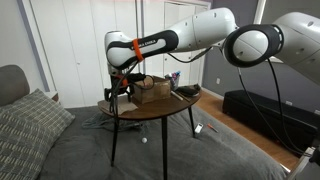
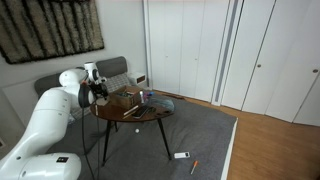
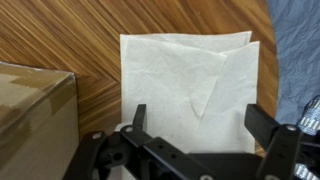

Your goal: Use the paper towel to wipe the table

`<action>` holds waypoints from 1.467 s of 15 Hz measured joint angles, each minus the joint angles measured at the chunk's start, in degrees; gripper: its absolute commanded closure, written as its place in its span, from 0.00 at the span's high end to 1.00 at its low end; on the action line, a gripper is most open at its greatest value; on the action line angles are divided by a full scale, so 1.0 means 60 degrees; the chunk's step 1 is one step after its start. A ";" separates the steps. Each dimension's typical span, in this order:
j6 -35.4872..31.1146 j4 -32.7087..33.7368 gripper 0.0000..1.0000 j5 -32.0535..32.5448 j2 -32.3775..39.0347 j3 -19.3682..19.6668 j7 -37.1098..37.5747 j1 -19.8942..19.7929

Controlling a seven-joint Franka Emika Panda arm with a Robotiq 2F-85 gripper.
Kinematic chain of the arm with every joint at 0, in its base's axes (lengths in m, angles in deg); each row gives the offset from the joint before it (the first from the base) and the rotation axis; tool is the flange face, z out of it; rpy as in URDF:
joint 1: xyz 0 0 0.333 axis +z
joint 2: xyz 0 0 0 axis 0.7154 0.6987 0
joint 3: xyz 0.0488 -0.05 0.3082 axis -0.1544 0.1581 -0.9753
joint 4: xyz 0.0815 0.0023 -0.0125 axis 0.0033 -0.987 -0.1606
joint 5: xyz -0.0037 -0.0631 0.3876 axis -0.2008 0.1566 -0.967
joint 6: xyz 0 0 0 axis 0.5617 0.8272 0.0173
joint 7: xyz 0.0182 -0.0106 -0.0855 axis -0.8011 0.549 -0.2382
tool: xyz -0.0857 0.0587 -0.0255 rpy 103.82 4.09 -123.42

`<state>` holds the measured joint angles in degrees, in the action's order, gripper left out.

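The paper towel (image 3: 185, 70) lies flat on the dark wooden table (image 3: 90, 45), pale and slightly creased, with a folded corner near its middle. In the wrist view my gripper (image 3: 200, 125) is open just above the towel. Its two black fingers stand near the towel's left and right edges and hold nothing. In both exterior views the gripper (image 1: 120, 88) (image 2: 103, 90) points down at one end of the small round table (image 1: 150, 108) (image 2: 140, 115). The towel is visible under the gripper there.
A brown cardboard box (image 3: 35, 115) (image 1: 152, 90) stands on the table right beside the towel. Small items sit near it (image 2: 146, 97). A grey couch with a cushion (image 1: 30, 125), a long black bench (image 1: 260, 105) and small items on the carpet (image 2: 182, 155) surround the table.
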<state>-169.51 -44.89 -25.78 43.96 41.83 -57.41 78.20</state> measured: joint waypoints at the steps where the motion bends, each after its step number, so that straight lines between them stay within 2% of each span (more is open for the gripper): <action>1: -0.0005 0.0024 0.66 -0.0008 0.0046 -0.0001 -0.0018 -0.0028; 2: -0.0005 0.0048 0.57 -0.0026 0.0090 -0.0002 -0.0021 -0.0056; 10: 0.0048 0.0584 0.02 -0.0149 0.0448 -0.0102 -0.0021 -0.0169; 17: 0.0679 0.0753 0.00 -0.0148 0.0458 -0.0098 0.0129 -0.0130; 22: 0.0852 0.0876 0.00 -0.0149 0.0518 0.0030 0.1062 -0.0232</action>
<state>-164.40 -39.63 -26.68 47.07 42.01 -51.04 76.80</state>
